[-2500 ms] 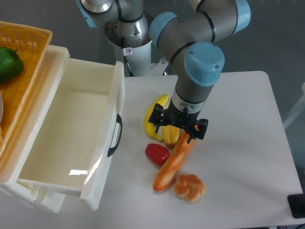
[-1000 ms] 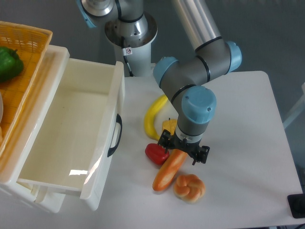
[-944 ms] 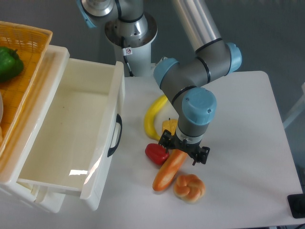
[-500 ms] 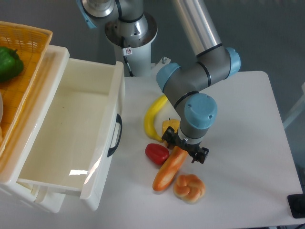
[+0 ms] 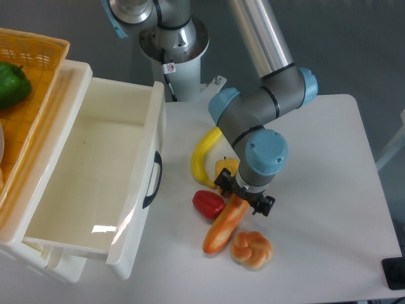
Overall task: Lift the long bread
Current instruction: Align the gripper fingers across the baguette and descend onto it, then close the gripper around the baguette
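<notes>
1. White tabletop (image 5: 316, 190) is seen from the single fixed camera, with grey floor behind it and an open white drawer (image 5: 95, 183) well to the image-left of the end effector.
2. The end effector (image 5: 244, 197) is lowered over the upper end of the long bread (image 5: 226, 223), one finger on each side of it; whether the fingers actually press on the loaf cannot be told.
3. The long bread is seen lying on the tabletop, slanting from under the end effector down toward the image-left.
4. A round knotted bun (image 5: 251, 249) is placed just below the end effector, touching or nearly touching the loaf's lower end.
5. A red pepper (image 5: 208, 203) lies just to the image-left of the end effector, beside the loaf.
6. A yellow banana (image 5: 204, 158) is curved just above and left of the end effector.
7. An orange basket (image 5: 38, 54) holding a green pepper (image 5: 12, 84) is seen far to the upper left.
</notes>
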Robot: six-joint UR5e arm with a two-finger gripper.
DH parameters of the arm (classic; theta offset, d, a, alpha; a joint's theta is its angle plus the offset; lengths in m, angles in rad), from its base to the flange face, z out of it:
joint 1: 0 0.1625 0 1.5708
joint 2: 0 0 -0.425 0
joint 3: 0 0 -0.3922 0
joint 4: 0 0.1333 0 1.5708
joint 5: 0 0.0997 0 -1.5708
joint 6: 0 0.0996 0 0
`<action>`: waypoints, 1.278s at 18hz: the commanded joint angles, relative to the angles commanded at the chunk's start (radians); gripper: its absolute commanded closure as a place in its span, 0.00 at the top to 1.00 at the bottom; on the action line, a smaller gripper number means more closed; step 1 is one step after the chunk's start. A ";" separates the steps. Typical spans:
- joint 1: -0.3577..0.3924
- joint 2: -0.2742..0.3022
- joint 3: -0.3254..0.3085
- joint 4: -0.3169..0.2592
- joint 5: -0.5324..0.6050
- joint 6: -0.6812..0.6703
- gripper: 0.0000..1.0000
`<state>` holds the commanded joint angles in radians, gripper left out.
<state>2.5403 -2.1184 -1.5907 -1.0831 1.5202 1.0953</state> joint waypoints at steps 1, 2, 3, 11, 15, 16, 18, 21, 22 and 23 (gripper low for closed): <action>-0.002 -0.002 0.002 0.002 0.000 -0.002 1.00; -0.002 -0.003 0.002 0.002 0.002 0.000 1.00; -0.002 -0.008 0.002 0.002 0.003 0.000 1.00; -0.006 -0.021 0.002 0.002 0.003 0.003 0.69; -0.006 -0.021 0.009 0.002 0.002 0.006 0.12; -0.006 -0.021 0.012 0.002 0.002 0.008 0.08; -0.005 -0.021 0.018 -0.001 0.002 0.008 0.00; -0.006 -0.020 0.028 -0.005 0.000 0.006 0.00; -0.006 -0.020 0.029 -0.005 0.000 0.002 0.00; -0.006 -0.018 0.029 -0.005 0.000 0.003 0.00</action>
<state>2.5341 -2.1369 -1.5616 -1.0876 1.5202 1.0983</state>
